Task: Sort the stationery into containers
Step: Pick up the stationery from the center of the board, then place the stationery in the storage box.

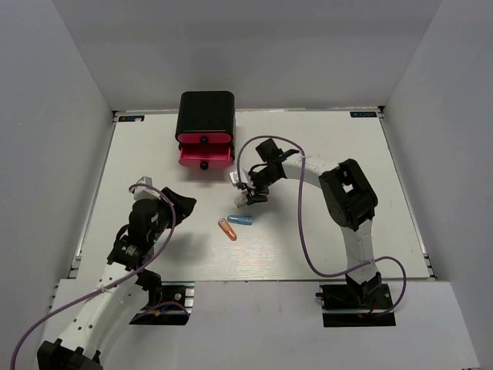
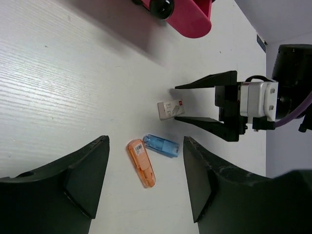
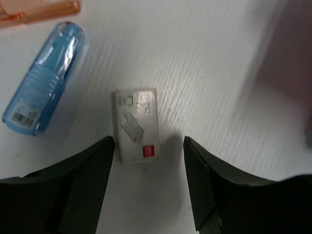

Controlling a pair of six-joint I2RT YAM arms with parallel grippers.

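A small white block lies on the table between the fingers of my open right gripper, close to its left finger; whether they touch I cannot tell. It also shows in the top view and the left wrist view. A light blue capsule and an orange capsule lie side by side just in front of it. My right gripper is low over the block. My left gripper is open and empty, left of the capsules. The black cabinet stands at the back.
Two pink drawers show in the cabinet; the lower one is pulled out a little, above it another. The right arm's purple cable loops beside the drawers. Grey walls enclose the white table.
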